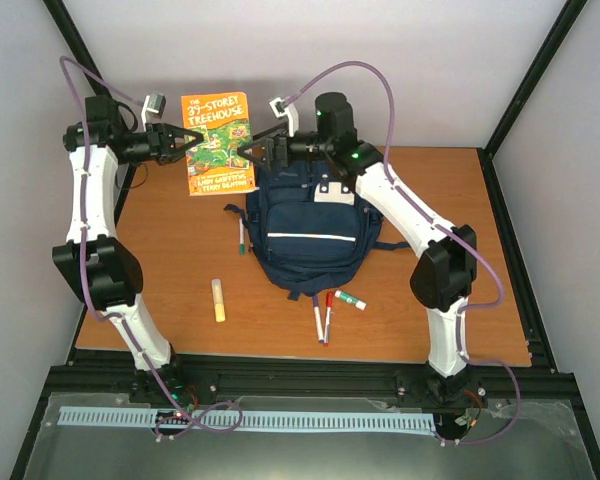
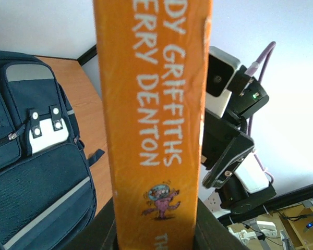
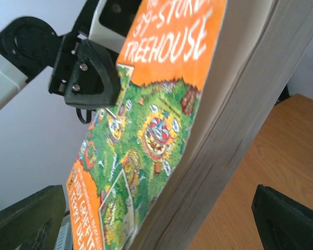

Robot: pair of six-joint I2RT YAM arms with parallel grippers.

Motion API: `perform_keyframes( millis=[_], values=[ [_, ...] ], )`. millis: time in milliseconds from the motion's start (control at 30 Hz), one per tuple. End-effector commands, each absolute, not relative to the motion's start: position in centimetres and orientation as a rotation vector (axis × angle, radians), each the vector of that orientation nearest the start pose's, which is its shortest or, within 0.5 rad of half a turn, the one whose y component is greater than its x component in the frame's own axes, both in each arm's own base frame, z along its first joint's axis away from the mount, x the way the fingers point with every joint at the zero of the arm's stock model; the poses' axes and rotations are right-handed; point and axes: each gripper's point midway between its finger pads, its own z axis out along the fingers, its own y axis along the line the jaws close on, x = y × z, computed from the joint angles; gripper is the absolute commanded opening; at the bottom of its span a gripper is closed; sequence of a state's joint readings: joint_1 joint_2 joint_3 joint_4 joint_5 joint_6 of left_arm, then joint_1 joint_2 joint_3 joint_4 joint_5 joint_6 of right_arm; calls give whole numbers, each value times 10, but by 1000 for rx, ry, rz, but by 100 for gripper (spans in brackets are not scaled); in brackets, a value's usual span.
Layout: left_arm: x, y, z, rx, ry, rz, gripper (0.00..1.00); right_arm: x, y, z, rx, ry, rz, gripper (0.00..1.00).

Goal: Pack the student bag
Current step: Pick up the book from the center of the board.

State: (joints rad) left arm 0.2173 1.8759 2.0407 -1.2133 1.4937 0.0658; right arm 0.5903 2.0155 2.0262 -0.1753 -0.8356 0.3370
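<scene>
Packing is at an early stage: the left gripper (image 1: 188, 138) pinches the book (image 1: 218, 143) held up behind the backpack (image 1: 305, 235) lying mid-table, the right gripper (image 1: 246, 154) has its jaws spread at the book's opposite edge, and the glue stick (image 1: 219, 300) and markers (image 1: 326, 318) lie unpacked on the table (image 1: 160, 250).

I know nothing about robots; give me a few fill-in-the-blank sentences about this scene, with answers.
The left gripper grips a book titled The 39-Storey ___.
The right gripper beside it is ___.
The glue stick left of the student bag is ___.
Answers: Treehouse; open; yellow.
</scene>
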Motion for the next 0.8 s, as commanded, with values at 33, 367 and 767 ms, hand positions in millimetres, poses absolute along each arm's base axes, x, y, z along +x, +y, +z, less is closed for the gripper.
perform_keyframes(
  millis=[33,367,767],
  values=[
    [364,-99,449,503,1693,-1821,1,395,439,371,-896,1688,1408,100],
    [363,-109,448,534,1695,-1840,1,370,446,396,-1012,1557,1537,95],
    [390,-107,423,500,1803,-1703,9,357,431,436,-1002,1483,1517,71]
  ],
)
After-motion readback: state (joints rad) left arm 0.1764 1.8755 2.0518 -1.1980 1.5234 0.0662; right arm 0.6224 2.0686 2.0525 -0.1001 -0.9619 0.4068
